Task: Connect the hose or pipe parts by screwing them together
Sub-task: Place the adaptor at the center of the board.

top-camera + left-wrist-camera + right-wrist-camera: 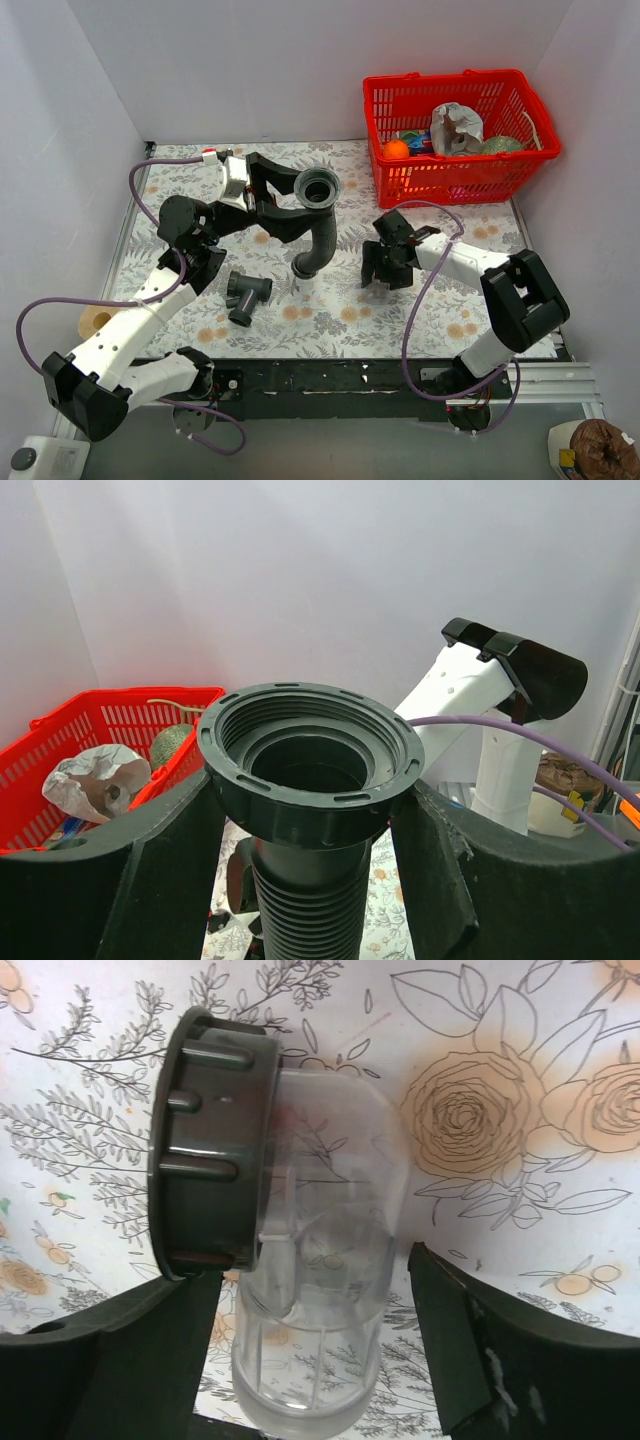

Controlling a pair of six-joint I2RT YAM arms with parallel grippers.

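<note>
- Overhead, the hose (pixel 322 235) arcs over the middle of the surface (pixel 330 330), top collar raised, lower end near the surface. The tee (pixel 248 295) lies just left of it. Walls (pixel 250 70) and a basket (pixel 455 175) hem the back; open room lies in front.
- Left wrist: the left fingers (pixel 170 870) clamp the hose under its threaded collar. It is likely light, stiff there, bendy along the ribs.
- Right wrist: the right fingers (pixel 130 1350) stand open astride a clear elbow (pixel 320 1290) with a ribbed nut (pixel 205 1150), not squeezing. It looks smooth, probably slippery.

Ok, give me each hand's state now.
Left hand: closed on the black hose.
Right hand: open around the clear elbow pipe, not gripping it.
</note>
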